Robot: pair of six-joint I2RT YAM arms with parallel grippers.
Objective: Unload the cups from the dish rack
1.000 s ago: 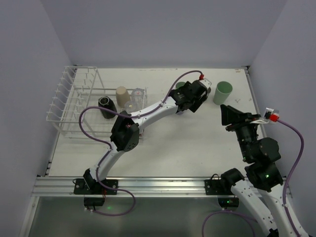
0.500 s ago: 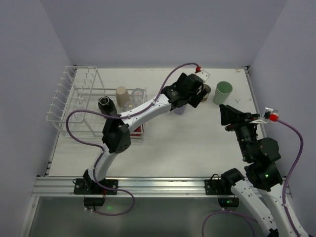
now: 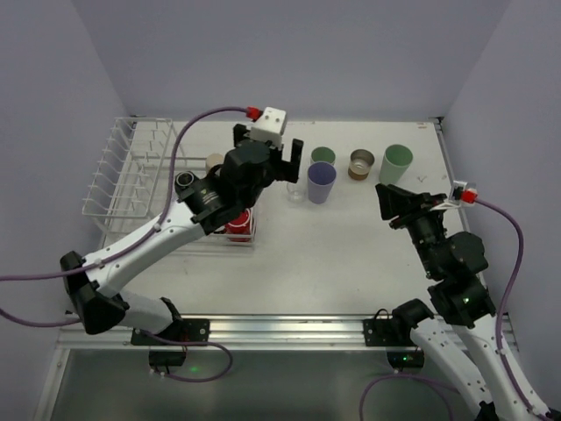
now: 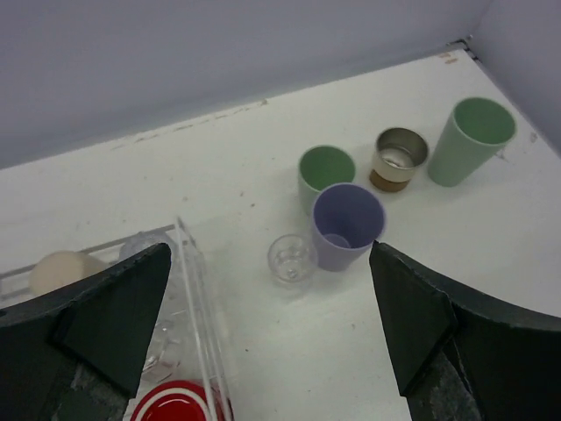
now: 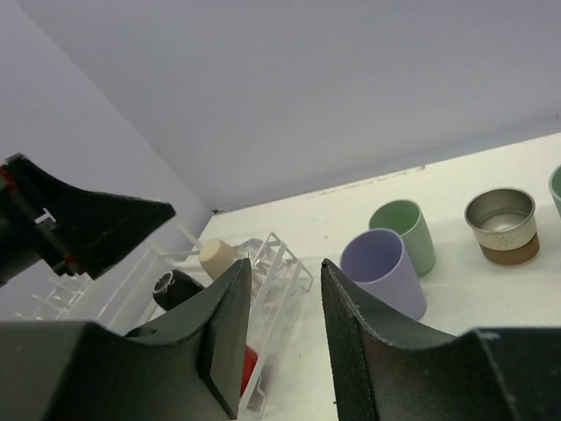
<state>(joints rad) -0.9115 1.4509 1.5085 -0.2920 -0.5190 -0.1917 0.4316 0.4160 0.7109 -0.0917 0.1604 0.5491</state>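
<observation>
The white wire dish rack stands at the far left and holds a black cup, a beige cup, a red cup and a clear one. On the table stand a clear cup, a lavender cup, a green cup, a brown metal-lined cup and a mint cup. My left gripper is open and empty, raised between the rack's right end and the lavender cup. My right gripper is open and empty, right of the cups.
The rack's right wall lies just left of the left gripper. In the right wrist view the rack and lavender cup sit ahead of the fingers. Grey walls close the back and sides. The aluminium rail runs along the near edge.
My left gripper has drawn back leftward from the standing cups toward the rack's right end and risen; the lavender and clear cups now stand uncovered. The right gripper shifted slightly left.
</observation>
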